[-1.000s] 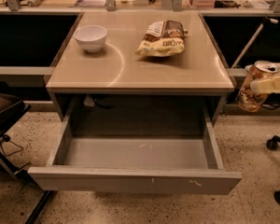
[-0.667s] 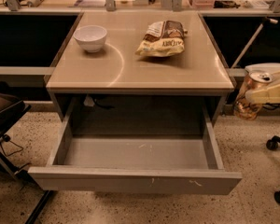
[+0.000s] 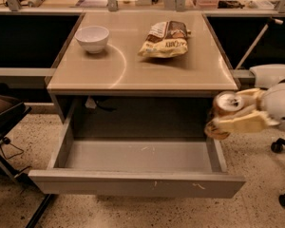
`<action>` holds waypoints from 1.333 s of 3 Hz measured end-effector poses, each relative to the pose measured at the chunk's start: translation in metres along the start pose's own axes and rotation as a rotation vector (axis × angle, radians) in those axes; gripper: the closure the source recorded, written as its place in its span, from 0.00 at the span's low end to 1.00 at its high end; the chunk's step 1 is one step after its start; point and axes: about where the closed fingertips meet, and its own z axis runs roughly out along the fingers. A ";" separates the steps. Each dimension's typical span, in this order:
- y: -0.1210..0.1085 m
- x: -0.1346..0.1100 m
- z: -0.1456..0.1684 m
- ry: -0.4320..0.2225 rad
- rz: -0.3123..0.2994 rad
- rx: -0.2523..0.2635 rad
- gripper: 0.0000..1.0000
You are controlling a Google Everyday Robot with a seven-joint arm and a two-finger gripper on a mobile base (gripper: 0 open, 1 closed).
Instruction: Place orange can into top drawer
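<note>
The orange can (image 3: 223, 112) is held in my gripper (image 3: 232, 114) at the right of the table. It is tilted, silver top up and toward the camera, and hangs over the right side wall of the top drawer (image 3: 137, 182). The pale fingers (image 3: 237, 124) are shut on the can. The drawer is pulled fully open under the table and its grey inside shows nothing in it.
A white bowl (image 3: 92, 38) and a yellow-and-brown snack bag (image 3: 165, 40) lie on the beige tabletop (image 3: 133, 70). A dark chair (image 3: 4, 122) stands at the left. Chair castors (image 3: 278, 147) stand on the floor at the right. Shelves with clutter run along the back.
My gripper with the orange can has moved left from the frame's right edge to the drawer's right wall, and the can has tilted further.
</note>
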 end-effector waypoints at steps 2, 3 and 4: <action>0.018 0.020 0.027 0.021 0.032 -0.051 1.00; 0.028 0.028 0.048 0.023 0.030 -0.075 1.00; 0.049 0.032 0.093 -0.010 0.035 -0.112 1.00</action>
